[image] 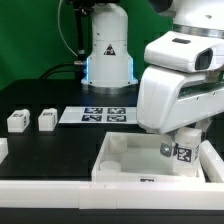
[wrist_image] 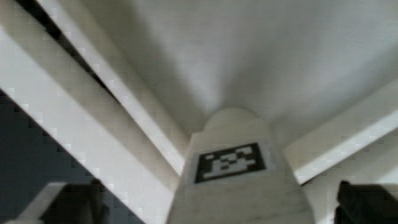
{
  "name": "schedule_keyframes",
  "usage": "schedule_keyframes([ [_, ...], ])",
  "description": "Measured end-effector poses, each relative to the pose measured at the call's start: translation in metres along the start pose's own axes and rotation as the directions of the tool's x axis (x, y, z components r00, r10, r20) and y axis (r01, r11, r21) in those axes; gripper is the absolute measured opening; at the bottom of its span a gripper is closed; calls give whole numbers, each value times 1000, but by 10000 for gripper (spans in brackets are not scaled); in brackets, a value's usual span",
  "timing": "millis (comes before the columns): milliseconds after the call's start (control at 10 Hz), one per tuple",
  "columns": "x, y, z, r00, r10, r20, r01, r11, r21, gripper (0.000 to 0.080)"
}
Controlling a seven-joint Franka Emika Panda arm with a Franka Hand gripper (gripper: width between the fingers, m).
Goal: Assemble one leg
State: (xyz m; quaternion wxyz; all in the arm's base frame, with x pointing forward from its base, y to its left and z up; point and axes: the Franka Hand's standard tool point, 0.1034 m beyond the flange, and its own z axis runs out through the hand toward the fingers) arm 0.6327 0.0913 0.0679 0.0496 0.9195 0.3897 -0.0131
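- Over an upright leg [image: 181,152], the gripper [image: 179,141] sits at the lower right of the exterior frame, mostly hidden behind the arm's bulky white wrist housing [image: 178,85]; its fingers are open around the post.
- In the wrist view the same leg [wrist_image: 231,160] rises from the bottom centre of the frame, a black-and-white tag on its near face, with the dark fingers [wrist_image: 63,205] showing at the bottom corners on either side of it.
- The upright leg stands in the right part of the tabletop [image: 120,160], the big white tray-like piece filling the lower centre and right of the exterior frame; whether its foot touches the tray floor I cannot tell.
- The marker board [image: 95,115] lies flat on the black table [image: 40,150] at mid-frame, just behind the tray.
- Two more legs lie at the left of the frame, well apart from the tray: one [image: 18,121] near the left edge, the other [image: 46,119] just beside it.
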Motion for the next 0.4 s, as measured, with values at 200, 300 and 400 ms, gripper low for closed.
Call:
schedule_keyframes([
  [200, 0, 0, 0, 1000, 0, 0, 0, 1000, 0, 649],
  [300, 0, 0, 0, 1000, 1, 0, -1, 1000, 0, 649],
  [400, 0, 1, 0, 1000, 1, 0, -1, 1000, 0, 649],
])
